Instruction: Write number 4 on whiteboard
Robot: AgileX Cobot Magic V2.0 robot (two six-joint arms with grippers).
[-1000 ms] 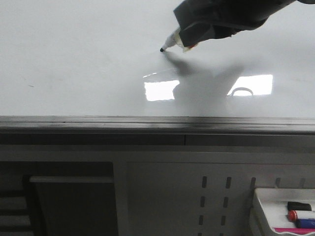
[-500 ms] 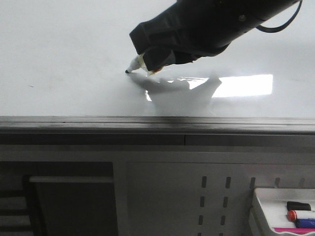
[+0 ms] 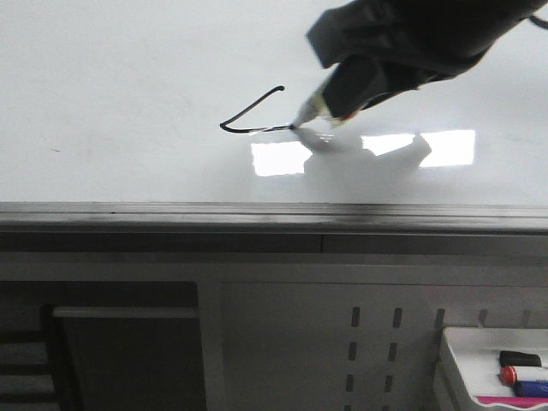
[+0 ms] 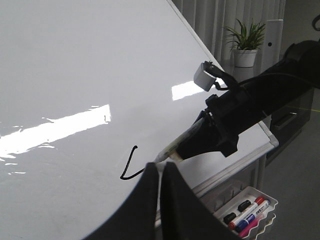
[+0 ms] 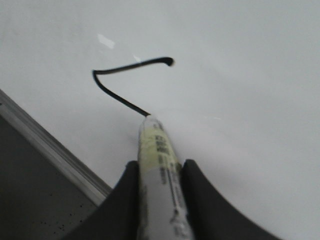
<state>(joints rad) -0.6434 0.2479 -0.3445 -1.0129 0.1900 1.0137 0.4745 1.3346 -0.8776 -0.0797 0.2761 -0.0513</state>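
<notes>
Black strokes of number 4 on whiteboard: slanted line + part of horizontal, vertical not drawn. R gripper clamped on marker, tip touching board at stroke end. L gripper off board, fingers pressed together, nothing between. Tray w/ spare markers below rail, lower right.
</notes>
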